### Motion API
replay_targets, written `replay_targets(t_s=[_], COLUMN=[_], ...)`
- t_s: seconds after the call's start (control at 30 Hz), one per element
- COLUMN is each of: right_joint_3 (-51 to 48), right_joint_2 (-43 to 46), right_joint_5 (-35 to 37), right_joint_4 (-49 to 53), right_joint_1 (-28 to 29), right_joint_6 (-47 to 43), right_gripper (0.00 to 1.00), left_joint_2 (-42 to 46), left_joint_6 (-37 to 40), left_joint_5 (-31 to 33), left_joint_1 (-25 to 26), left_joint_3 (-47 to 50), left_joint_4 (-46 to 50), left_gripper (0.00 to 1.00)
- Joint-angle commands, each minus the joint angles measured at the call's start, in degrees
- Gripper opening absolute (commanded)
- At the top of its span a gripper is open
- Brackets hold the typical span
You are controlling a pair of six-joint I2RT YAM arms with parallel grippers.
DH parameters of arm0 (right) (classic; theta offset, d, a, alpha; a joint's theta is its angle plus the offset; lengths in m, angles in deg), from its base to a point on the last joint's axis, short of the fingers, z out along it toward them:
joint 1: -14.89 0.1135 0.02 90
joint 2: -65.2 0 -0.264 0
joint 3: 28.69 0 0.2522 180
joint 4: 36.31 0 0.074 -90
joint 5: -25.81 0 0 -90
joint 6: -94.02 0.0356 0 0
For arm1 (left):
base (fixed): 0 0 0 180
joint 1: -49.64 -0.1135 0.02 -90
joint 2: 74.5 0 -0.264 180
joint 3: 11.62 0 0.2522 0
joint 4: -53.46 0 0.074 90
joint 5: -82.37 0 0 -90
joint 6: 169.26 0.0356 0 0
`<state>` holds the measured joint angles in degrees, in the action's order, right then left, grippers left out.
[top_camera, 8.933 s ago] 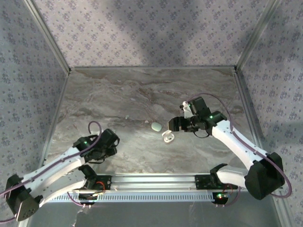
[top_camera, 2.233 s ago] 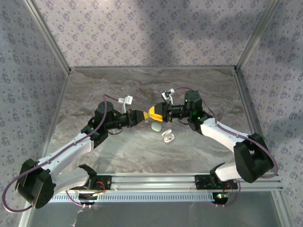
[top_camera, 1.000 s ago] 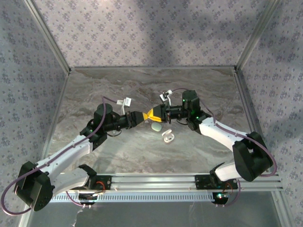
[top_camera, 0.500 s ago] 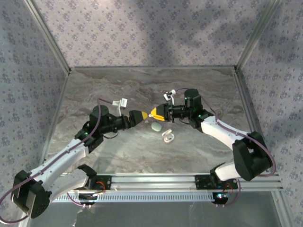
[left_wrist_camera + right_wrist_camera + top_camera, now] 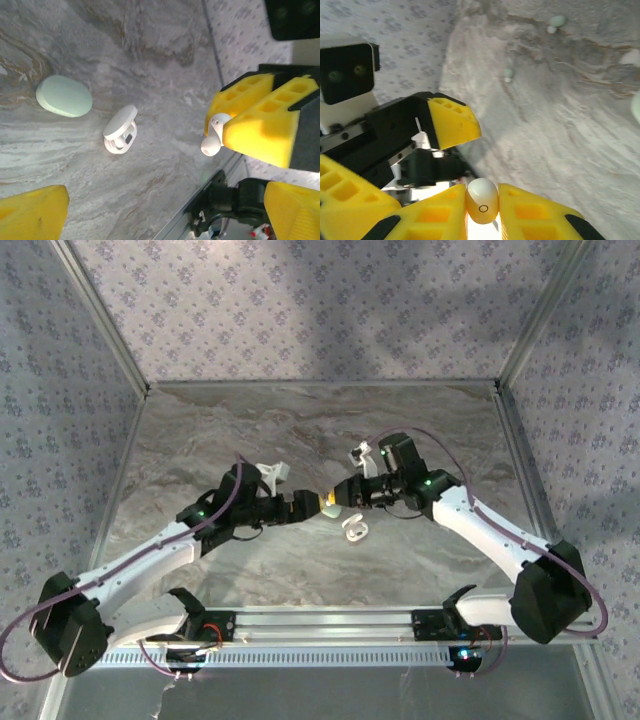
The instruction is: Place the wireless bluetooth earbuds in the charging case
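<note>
My right gripper (image 5: pixel 482 209) is shut on a white earbud (image 5: pixel 482 197), pinched between its yellow fingers. The left wrist view shows that earbud (image 5: pixel 214 137) sticking out of the right gripper's fingers (image 5: pixel 265 120) above the table. The white charging case (image 5: pixel 121 130) lies open on the marble, below and right of the earbud. My left gripper (image 5: pixel 162 215) is open with nothing in it, facing the right one. In the top view the left gripper (image 5: pixel 302 506) and right gripper (image 5: pixel 334 499) nearly meet tip to tip, just up and left of the charging case (image 5: pixel 353 530).
A mint-green oval case (image 5: pixel 64 96) lies shut on the marble beside the charging case. Two small mint-green pieces (image 5: pixel 557 21) (image 5: pixel 508 74) lie farther out on the table. Patterned walls enclose the marble table (image 5: pixel 240 430) on three sides.
My left gripper has opened wide and let go; the earbud stays in the right gripper. Both grippers have moved a little toward the near edge, closer to the charging case.
</note>
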<state>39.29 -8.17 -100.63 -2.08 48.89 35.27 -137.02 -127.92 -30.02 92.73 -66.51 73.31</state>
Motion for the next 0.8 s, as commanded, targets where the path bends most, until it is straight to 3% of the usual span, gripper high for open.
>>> replay_targets(t_s=[0.0,0.27,0.77], right_joint_3=[0.41,-5.16,-8.1], right_joint_2=[0.96,3.83,-0.15], right_joint_5=[12.45,17.59,30.66], right_joint_4=[11.57,10.89,10.3], right_joint_1=[1.92,2.56,3.15], right_joint_6=[-9.45,-11.65,-16.3], right_gripper=[0.19,0.2,0.22], left_joint_2=[0.21,6.14,-0.14], left_joint_6=[2.96,3.14,3.62], left_joint_5=[3.08,6.86,12.8], left_joint_1=[2.1,3.95,4.05], left_joint_3=[-0.86,5.13,4.03], left_joint_4=[-0.16,-4.14,-4.92], left_gripper=[1.0,1.0,1.0])
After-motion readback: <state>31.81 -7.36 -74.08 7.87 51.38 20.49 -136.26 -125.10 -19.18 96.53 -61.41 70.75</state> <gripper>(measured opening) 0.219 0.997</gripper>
